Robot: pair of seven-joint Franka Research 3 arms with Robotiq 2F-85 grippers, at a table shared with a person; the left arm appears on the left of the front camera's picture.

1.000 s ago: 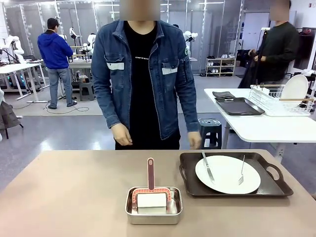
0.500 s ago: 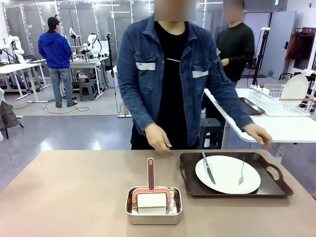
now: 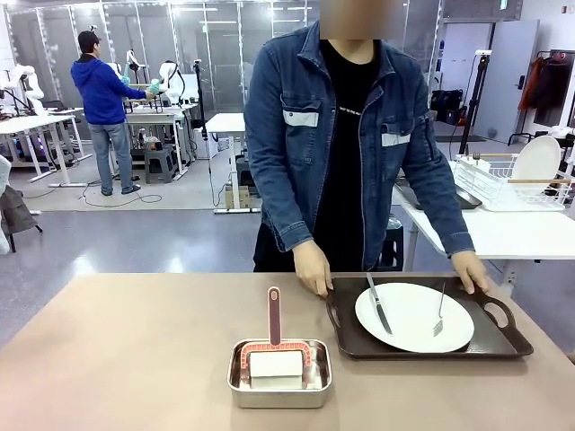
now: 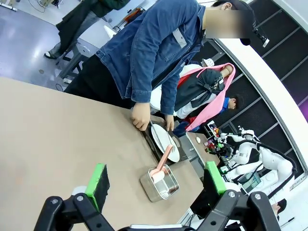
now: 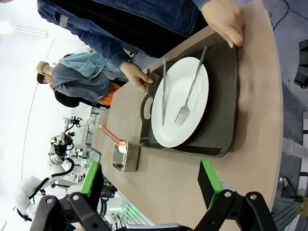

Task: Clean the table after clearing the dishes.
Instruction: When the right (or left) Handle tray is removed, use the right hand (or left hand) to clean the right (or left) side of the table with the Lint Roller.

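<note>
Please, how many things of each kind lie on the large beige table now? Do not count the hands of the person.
Dark brown rectangular handled tray: 1
Round white plate: 1
Silver knife: 1
Silver fork: 1
Small rectangular steel pan: 1
Pink-handled white scrubber, standing in the pan: 1
Total: 6

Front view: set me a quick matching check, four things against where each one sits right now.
Things:
1. plate
2. steel pan
3. pink-handled brush
4. person's hands

Places:
a. standing in the steel pan, handle up
b. holding the tray at its far corners
c. on the tray, with the knife and fork lying on it
d. on the bare table, left of the tray

Pairs: 1-c, 2-d, 3-a, 4-b
</note>
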